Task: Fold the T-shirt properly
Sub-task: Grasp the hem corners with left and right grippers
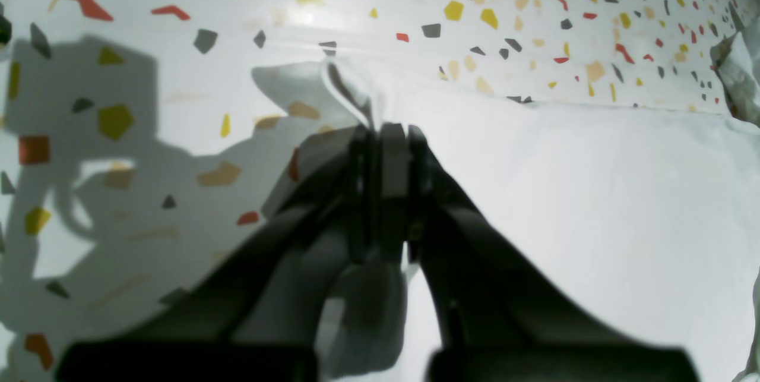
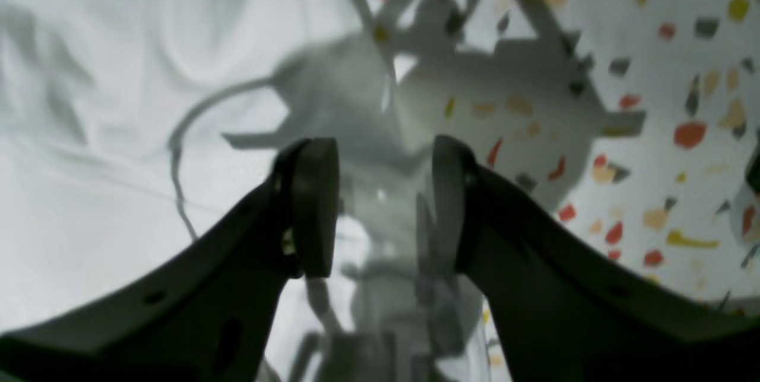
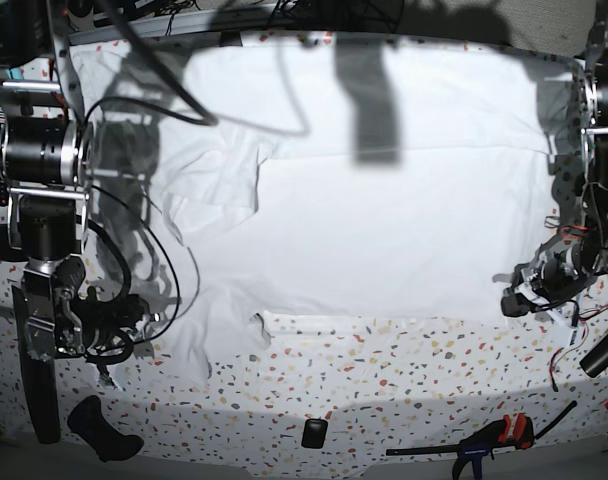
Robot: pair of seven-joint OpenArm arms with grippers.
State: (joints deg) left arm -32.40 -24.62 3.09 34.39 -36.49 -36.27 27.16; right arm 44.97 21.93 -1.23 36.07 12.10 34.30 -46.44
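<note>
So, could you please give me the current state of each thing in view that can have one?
T-shirt: spread mostly flat on the speckled table, rumpled toward the right arm's side.
Left gripper: fingers shut, pinching the T-shirt's edge.
Right gripper: fingers apart, holding nothing.
Clamp: lying on the table's near edge, untouched.

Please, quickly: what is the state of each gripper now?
Left gripper: closed, pinching the T-shirt edge.
Right gripper: open, holding nothing.

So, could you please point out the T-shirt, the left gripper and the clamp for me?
T-shirt [image 3: 384, 220]: base view, flat middle of the cloth.
left gripper [image 1: 386, 132]: left wrist view, fingertips shut on the T-shirt's edge.
clamp [image 3: 489, 437]: base view, its red and black handle.
</note>
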